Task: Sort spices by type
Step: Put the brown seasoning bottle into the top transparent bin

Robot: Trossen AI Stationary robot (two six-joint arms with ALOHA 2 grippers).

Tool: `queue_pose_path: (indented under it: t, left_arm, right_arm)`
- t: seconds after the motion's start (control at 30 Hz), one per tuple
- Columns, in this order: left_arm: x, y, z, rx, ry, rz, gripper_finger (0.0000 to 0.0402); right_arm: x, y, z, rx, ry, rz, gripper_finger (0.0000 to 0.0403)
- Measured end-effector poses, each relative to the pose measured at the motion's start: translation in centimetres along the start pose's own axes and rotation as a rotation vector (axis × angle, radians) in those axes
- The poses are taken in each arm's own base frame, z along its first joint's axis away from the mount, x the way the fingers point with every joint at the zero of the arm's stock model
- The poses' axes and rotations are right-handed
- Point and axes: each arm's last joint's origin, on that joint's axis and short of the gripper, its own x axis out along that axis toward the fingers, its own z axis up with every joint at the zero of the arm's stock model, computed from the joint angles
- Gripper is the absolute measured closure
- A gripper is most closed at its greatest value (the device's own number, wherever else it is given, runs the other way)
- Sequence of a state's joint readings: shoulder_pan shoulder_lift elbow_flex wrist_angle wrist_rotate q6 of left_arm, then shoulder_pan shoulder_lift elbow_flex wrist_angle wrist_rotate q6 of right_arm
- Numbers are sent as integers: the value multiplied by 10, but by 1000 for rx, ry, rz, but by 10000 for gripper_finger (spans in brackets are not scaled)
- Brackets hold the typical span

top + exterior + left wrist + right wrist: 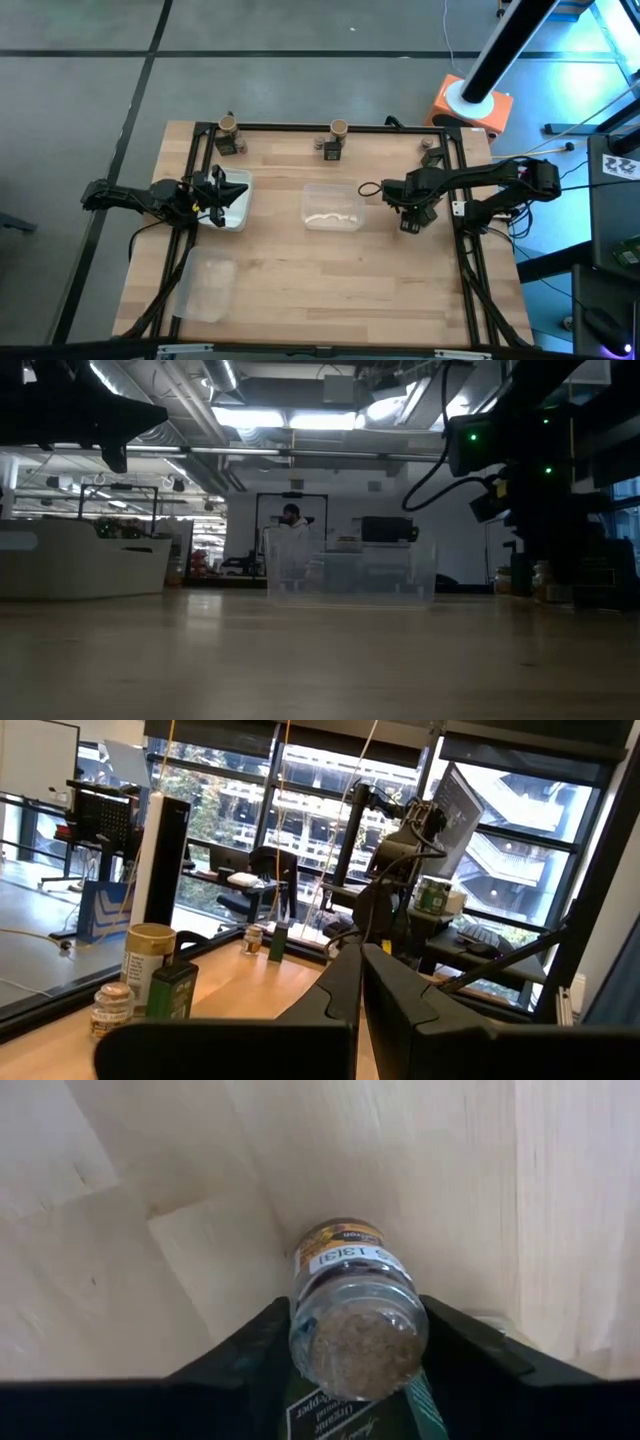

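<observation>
The wooden table [330, 280] carries three trays: a white one at the left [232, 205], a clear one in the middle [333, 206], and a clear one near the front left [205, 288]. Groups of spices stand along the far edge, at the far left [230, 135], the far middle [335, 140] and the far right [431, 152].

The right gripper [410, 222] is down at the spices on the table just right of the middle tray. Its fingers are closed on a small glass spice jar [352, 1305], and a dark green packet [345, 1415] appears pressed under the jar.

The left gripper [215, 195] waits over the left tray with its fingers together and nothing between them.

To do this step well, I think the right arm should move slowly to the middle tray, go low inside its walls, and only then release.
</observation>
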State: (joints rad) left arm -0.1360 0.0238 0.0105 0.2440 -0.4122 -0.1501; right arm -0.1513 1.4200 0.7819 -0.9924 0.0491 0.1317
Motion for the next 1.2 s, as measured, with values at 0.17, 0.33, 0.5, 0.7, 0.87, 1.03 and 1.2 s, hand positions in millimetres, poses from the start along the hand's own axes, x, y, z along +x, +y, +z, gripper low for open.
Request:
queue_pose_path:
  t: [0.17, 0.33, 0.5, 0.7, 0.87, 1.03, 1.2]
  left_arm:
    - [0, 0, 0, 0, 1, 0, 396]
    - [0, 0, 0, 0, 0, 0, 396]
    - [0, 0, 0, 0, 0, 0, 396]
    - [0, 0, 0, 25, 0, 0, 396]
    - [0, 0, 0, 30, 0, 0, 396]
    - [0, 0, 0, 30, 0, 0, 396]
    - [0, 0, 0, 30, 0, 0, 396]
  right_arm:
    - [-1, 0, 0, -13, -3, -4, 222]
    - [-13, 0, 8, -25, -54, -6, 220]
    - [-39, 0, 21, -52, -137, -15, 221]
    - [-73, -1, 37, -85, -267, -47, 218]
    - [-96, 0, 48, -108, -386, -49, 219]
    - [-109, 1, 57, -125, -493, -37, 218]
    - [-116, 3, 65, -134, -594, 15, 218]
